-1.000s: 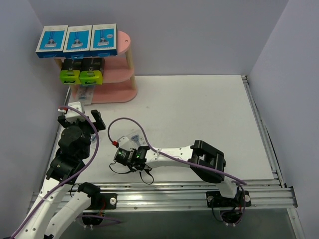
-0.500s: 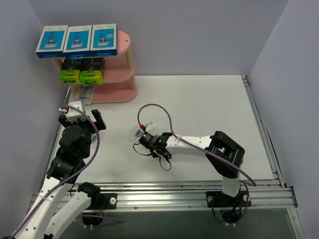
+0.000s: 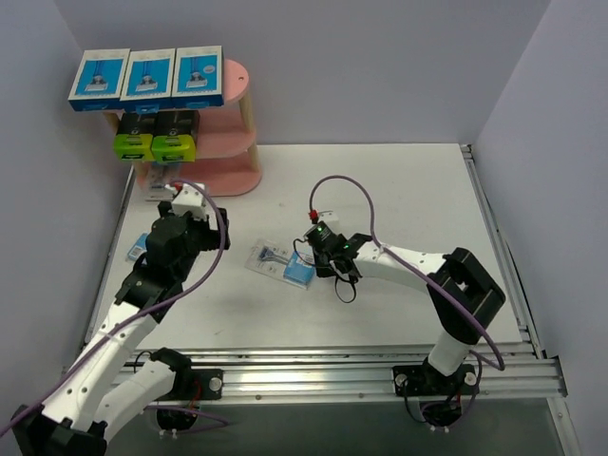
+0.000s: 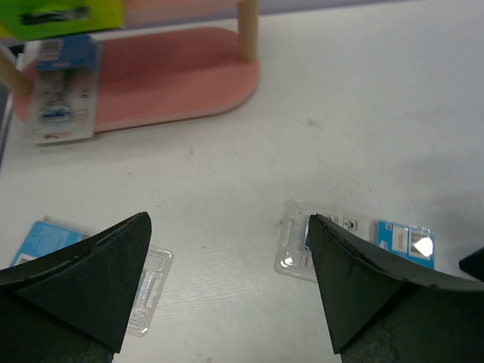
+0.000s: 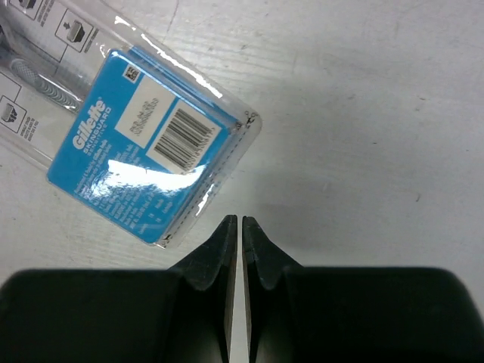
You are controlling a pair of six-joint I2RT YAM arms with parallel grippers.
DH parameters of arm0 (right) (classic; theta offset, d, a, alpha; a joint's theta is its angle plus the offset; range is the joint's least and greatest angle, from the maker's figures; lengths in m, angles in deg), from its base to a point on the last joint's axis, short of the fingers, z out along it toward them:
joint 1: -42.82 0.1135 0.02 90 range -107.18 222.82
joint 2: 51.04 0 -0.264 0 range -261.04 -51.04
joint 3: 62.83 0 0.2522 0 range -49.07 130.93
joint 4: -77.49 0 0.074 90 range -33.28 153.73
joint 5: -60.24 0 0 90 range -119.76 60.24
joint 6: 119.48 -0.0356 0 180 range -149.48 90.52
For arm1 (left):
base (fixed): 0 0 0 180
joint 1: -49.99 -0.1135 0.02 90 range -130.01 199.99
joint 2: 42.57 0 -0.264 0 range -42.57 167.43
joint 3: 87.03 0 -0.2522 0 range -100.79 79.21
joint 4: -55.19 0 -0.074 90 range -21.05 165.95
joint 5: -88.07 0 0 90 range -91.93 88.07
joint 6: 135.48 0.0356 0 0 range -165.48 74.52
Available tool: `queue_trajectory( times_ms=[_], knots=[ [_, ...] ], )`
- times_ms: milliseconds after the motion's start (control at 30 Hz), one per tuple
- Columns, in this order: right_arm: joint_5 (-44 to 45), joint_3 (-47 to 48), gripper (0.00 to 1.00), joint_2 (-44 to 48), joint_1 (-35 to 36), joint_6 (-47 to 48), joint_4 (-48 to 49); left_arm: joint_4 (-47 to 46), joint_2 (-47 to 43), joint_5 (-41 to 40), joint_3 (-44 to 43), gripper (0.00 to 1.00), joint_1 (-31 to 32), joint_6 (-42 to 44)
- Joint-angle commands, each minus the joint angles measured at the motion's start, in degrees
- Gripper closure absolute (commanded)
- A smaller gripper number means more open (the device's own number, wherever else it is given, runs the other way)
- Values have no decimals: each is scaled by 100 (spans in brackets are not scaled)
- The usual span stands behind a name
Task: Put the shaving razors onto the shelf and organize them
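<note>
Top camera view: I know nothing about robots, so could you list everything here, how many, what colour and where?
Shelf: one, pink with pale wooden posts, far left corner of the table.
Flat boxes: three, blue and white, side by side on the top tier.
Black boxes: two, lime-green ends, middle tier.
Blister packs: three, clear with blue cards; one mid-table, one on the bottom tier, one at the table's left edge.
Table: one, white, under everything.
Left claw: one, black, open and empty, above the table in front of the shelf.
Right claw: one, black, shut and empty, beside the mid-table pack's corner.
Cables: two, purple, one trailing behind each claw.
</note>
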Motion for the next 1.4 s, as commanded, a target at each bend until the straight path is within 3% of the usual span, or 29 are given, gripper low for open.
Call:
queue_trajectory(
  times_ms=[0, 100, 267, 433, 533, 767, 1033, 1167, 1367],
  knots=[
    [-762, -465, 96, 683, -461, -133, 458, -286, 477, 1135, -100, 6, -39, 400],
    [-1544, -940, 91, 1053, -874, -203, 1098, -514, 644, 1670, -22, 6, -39, 558],
    [-2440, -1425, 85, 1545, -1263, -37, 1557, -796, 1030, 3268, 32, 6, -82, 1164],
    [-2855, -1812, 84, 1854, -1622, 95, 1874, -524, 1839, 4061, -354, 6, -206, 1393],
    [-3075, -1961, 84, 2038, -1868, 227, 1918, -208, 2375, 4360, -565, 0, -171, 1893],
    [-3593, -2410, 85, 2521, -2431, 438, 1936, 1004, 3736, 4818, -1568, 11, -135, 3378],
    [-3673, -2560, 87, 2663, -2573, 430, 2050, 936, 4292, 5056, -1700, 14, -100, 4416],
    [-3734, -2560, 87, 2628, -2599, 438, 2120, 918, 4634, 4679, -1744, 16, 224, 4898],
    [-3743, -2612, 87, 2619, -2652, 456, 2164, 681, 4942, 4616, -1674, 16, 339, 5102]
  ],
)
